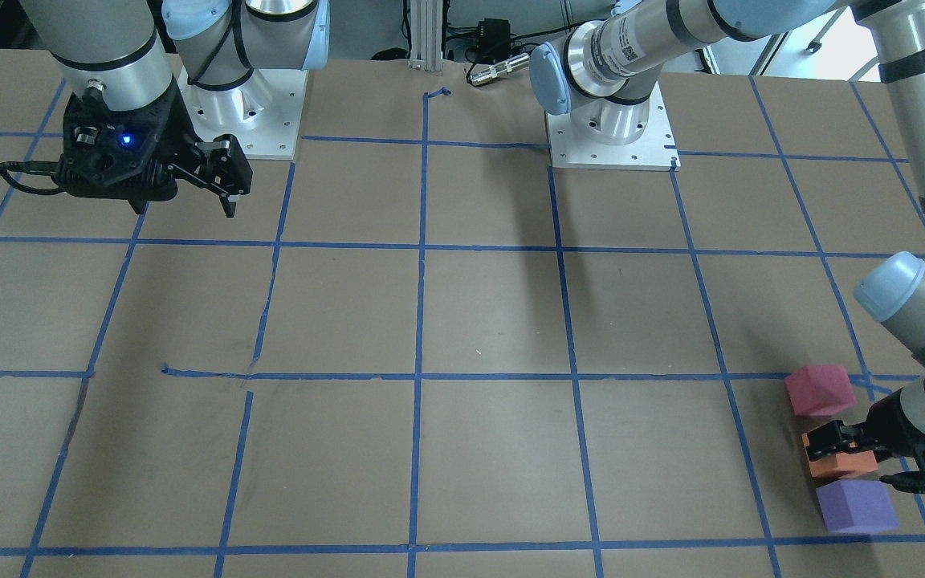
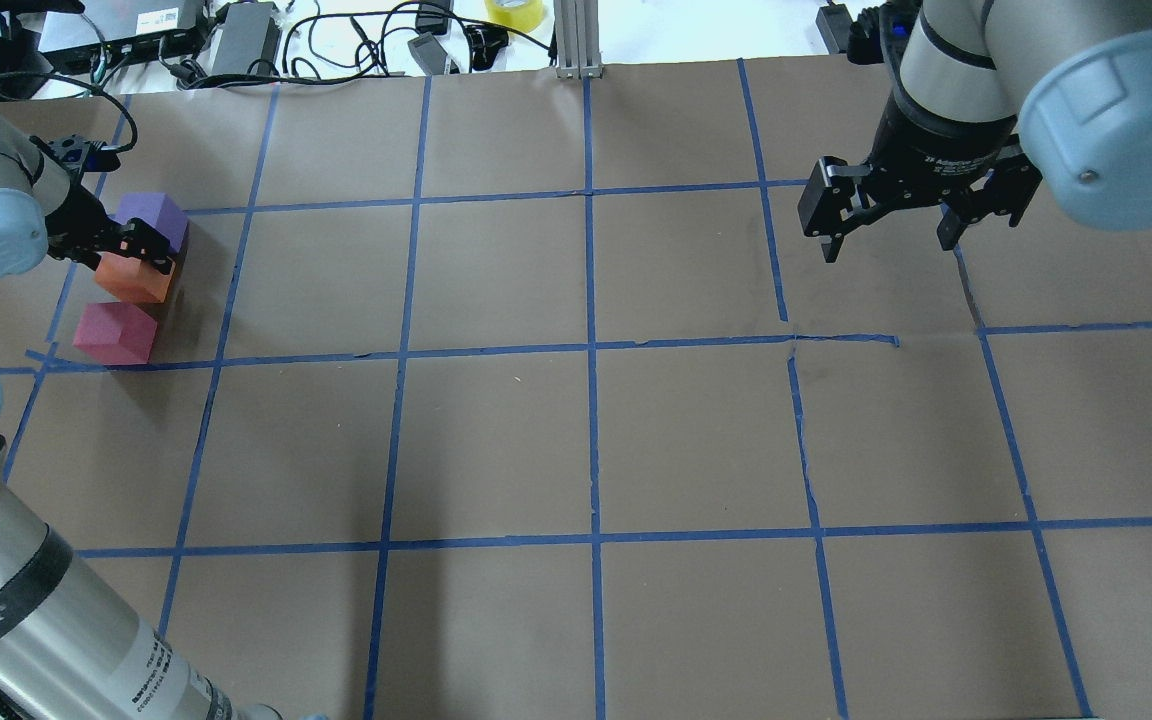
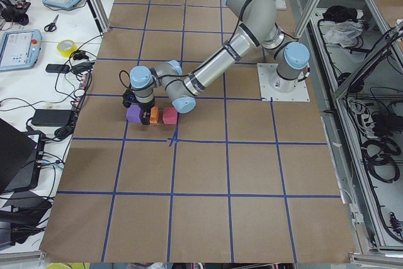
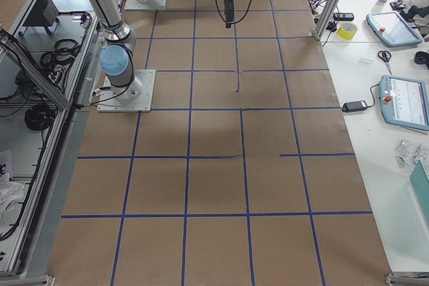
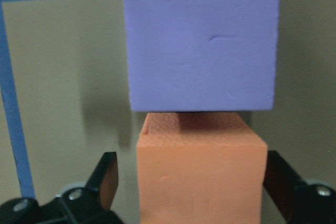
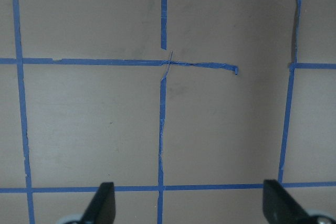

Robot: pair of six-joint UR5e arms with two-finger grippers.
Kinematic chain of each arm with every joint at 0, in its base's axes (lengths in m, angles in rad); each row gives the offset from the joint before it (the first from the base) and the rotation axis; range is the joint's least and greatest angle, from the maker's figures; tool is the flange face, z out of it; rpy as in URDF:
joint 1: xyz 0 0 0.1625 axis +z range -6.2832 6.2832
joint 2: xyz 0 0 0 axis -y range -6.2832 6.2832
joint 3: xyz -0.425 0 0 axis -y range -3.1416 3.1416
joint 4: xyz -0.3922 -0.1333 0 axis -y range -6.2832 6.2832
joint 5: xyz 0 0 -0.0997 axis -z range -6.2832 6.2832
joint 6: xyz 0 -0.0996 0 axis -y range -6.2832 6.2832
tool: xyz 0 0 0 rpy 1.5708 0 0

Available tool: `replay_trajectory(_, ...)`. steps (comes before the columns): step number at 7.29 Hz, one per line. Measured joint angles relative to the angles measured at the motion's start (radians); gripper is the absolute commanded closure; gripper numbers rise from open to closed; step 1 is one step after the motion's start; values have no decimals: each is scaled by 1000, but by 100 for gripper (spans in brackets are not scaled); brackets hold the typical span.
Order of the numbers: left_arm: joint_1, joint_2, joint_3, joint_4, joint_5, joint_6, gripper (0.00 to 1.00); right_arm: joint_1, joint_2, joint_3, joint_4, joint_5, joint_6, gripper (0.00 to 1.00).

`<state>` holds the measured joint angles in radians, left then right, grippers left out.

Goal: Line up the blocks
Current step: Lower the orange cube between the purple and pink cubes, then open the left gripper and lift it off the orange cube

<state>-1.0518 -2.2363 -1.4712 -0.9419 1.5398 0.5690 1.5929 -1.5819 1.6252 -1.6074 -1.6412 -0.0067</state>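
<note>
Three foam blocks stand in a row at the table's far left corner: purple (image 2: 151,215), orange (image 2: 136,282), pinkish red (image 2: 116,333). The front view shows them too: purple (image 1: 856,506), orange (image 1: 844,466), pinkish red (image 1: 820,389). My left gripper (image 2: 141,260) is low over the orange block (image 5: 199,171) and straddles it. Its jaws are wide, with a gap at the left finger (image 5: 107,182). The purple block (image 5: 202,40) sits close against the orange one. My right gripper (image 2: 891,245) hangs open and empty above the table.
The brown paper table top (image 2: 586,440) carries a blue tape grid. Cables, a power brick and a yellow tape roll (image 2: 514,12) lie beyond the far edge. The right gripper (image 6: 186,208) sees only paper and tape below it.
</note>
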Motion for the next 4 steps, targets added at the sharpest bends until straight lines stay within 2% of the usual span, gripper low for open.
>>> replay_trajectory(2, -14, 59, 6, -53, 4, -21, 0, -1, -6, -1, 3, -4, -1, 0)
replay_trajectory(4, -36, 179, 5, -206, 6, -48, 0, 0, -28, -1, 13, -29, -1, 0)
